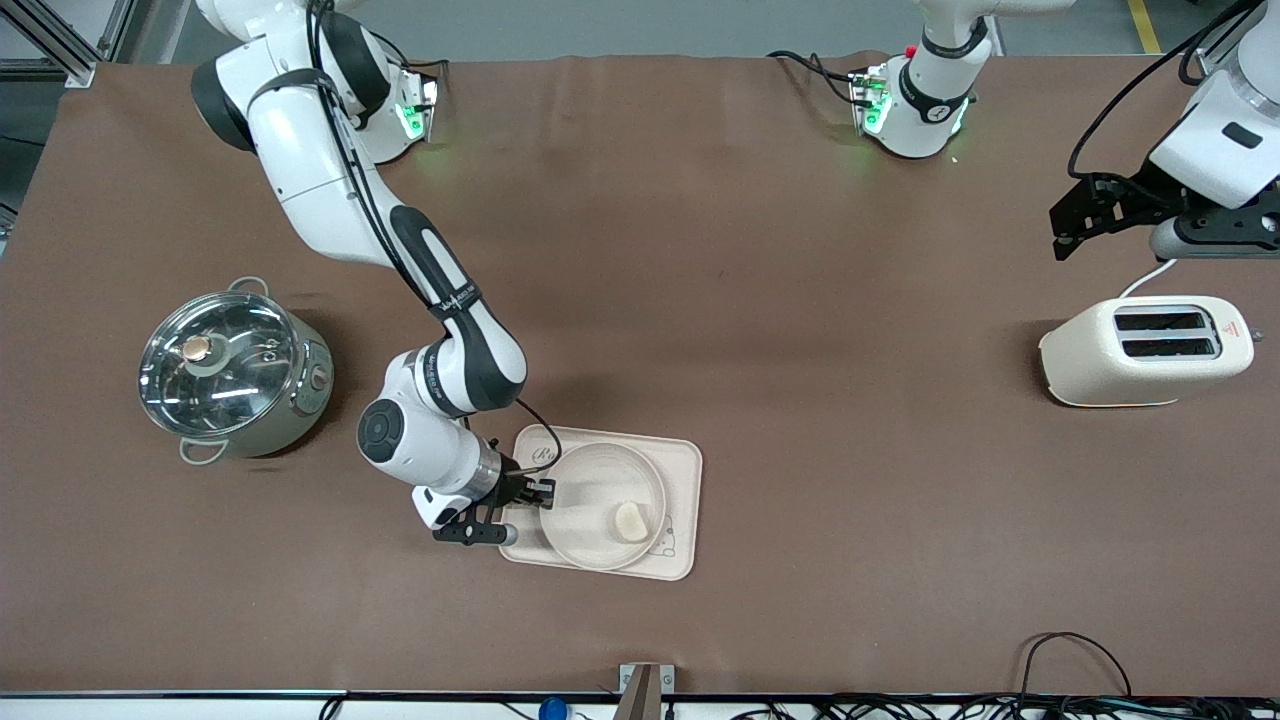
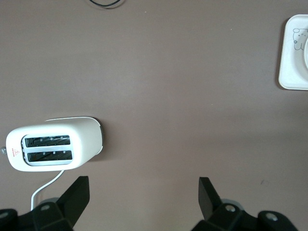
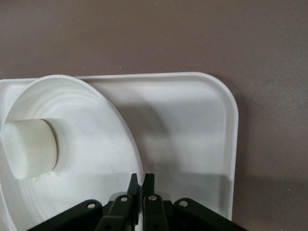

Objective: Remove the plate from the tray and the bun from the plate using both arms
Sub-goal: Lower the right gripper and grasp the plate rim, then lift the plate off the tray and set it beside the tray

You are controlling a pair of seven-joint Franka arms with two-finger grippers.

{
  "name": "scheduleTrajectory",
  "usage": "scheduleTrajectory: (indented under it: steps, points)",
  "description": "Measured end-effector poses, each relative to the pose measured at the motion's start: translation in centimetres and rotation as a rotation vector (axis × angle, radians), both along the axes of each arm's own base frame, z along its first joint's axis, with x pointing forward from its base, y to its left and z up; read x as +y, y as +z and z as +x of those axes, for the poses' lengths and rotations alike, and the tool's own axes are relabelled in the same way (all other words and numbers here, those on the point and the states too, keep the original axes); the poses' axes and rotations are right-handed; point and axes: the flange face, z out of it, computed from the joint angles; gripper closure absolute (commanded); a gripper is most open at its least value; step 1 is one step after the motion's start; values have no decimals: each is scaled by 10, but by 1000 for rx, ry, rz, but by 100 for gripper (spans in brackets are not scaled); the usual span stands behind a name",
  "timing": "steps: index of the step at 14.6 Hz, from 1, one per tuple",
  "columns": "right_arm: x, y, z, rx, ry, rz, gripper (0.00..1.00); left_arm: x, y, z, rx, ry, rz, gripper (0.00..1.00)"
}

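Nothing is off yet: the right gripper pinches the round cream plate's rim, the small pale bun rides on it, the plate sits on the cream rectangular tray, and the left gripper waits wide open above the white toaster.

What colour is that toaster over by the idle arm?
Cream-white, with two dark slots; the toaster shows best in the left wrist view.
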Motion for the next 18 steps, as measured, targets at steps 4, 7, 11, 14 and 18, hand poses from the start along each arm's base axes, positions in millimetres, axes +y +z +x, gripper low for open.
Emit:
scheduleTrajectory:
  steps: [4,7,11,14,18]
  points:
    - [7,7,-9,7,36,3,100,1,0,0,1,2,0,0]
    - [19,14,-34,43,76,15,100,1,-1,1,1,3,0,0]
    - [27,35,-83,70,116,10,100,1,-1,1,2,3,0,0]
    - [26,42,-133,69,133,-12,100,1,-1,1,2,3,0,0]
    - [28,14,-196,67,153,-46,100,1,-1,1,1,3,0,0]
